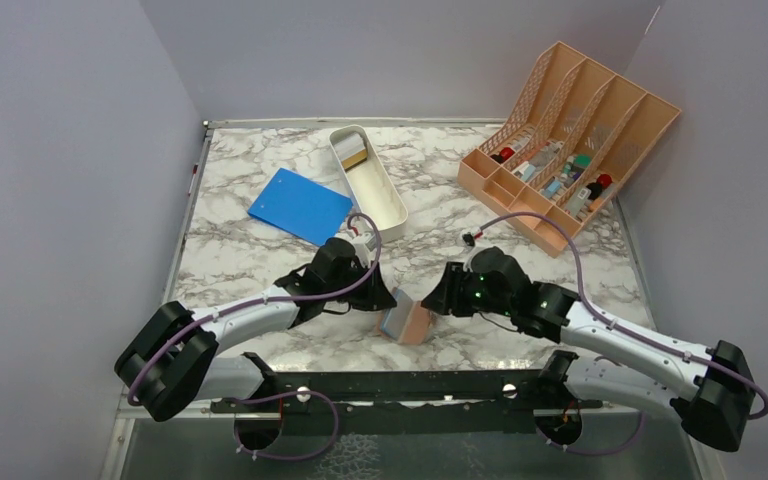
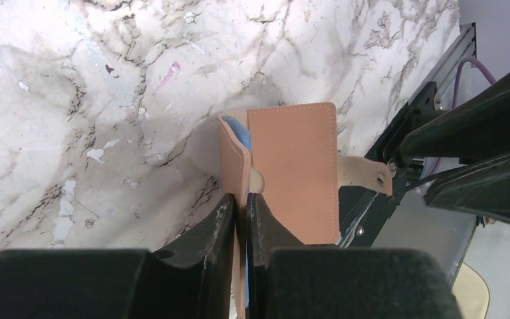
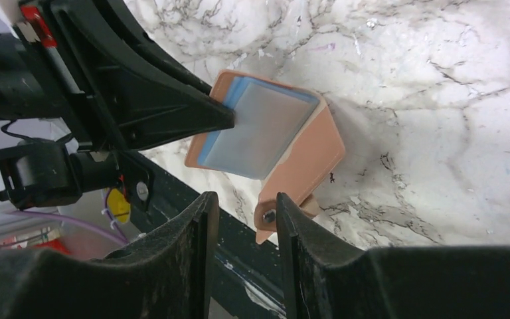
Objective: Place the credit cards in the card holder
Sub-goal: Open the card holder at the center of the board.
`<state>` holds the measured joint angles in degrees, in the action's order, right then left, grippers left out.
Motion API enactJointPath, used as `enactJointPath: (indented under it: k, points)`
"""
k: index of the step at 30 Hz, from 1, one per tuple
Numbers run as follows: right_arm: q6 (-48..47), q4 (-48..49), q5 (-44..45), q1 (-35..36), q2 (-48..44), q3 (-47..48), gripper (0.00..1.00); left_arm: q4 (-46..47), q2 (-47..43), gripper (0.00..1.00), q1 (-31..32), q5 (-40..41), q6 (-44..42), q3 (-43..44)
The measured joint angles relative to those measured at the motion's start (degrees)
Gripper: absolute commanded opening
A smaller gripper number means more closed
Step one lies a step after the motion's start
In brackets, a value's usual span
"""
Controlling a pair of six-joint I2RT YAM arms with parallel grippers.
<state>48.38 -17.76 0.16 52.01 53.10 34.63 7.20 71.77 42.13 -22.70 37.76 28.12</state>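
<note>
1 blue card (image 2: 243, 135) in card holder (image 2: 302, 166), L end effector (image 2: 241, 207) gripping it

Notebook (image 1: 300, 205) and tray (image 1: 378, 190) lie just beyond left gripper (image 1: 378, 300); organiser (image 1: 532, 100) stands well beyond right gripper (image 1: 442, 297), on table (image 1: 240, 250)

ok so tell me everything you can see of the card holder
The card holder is a small tan, leather-like folding wallet with stitched edges, spread open in a V near the table's near edge. Inside shows pale blue lining and a greyish panel, card or pocket unclear. A short tab with a snap stud sticks out from one flap. The left gripper's fingers pinch the other flap's edge. The right gripper is open, the tab between its fingers in view; contact unclear.
</note>
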Motion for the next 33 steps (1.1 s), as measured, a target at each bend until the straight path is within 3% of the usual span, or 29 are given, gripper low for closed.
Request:
enactJointPath:
  k: [3, 7, 14, 18, 21, 28, 33]
  points:
    - [0.02, 1.46, -2.23, 0.00, 1.95, 0.00, 0.36, -0.11, -0.09, 0.12, 0.00, 0.02, 0.17, 0.66]
    - [0.02, 5.03, -4.59, 0.00, 6.36, -0.02, 0.32, -0.85, -0.35, 0.24, 0.00, 0.04, 0.26, 0.96]
    - [0.00, 8.72, -4.72, 0.00, 13.05, -1.84, 0.28, -1.57, -1.07, 0.04, 0.00, 0.09, 1.01, 1.07]
    - [0.00, 10.95, -3.89, 0.00, 16.04, -4.63, 0.28, -1.81, -1.09, 0.03, 0.00, 0.09, 1.01, 1.07]
    - [0.00, 12.55, -3.87, 0.00, 17.57, -6.36, 0.28, -1.81, -0.52, 0.12, 0.00, 0.09, 1.01, 1.07]
    - [-0.04, 15.04, -3.63, 0.00, 17.66, -6.67, 0.28, -2.36, -0.66, 0.45, 0.00, 0.28, 1.60, 0.98]
    - [-0.28, 16.57, -3.85, 0.00, 17.53, -6.67, 0.28, -2.64, -2.54, 0.52, 0.00, 0.44, 2.03, 0.85]
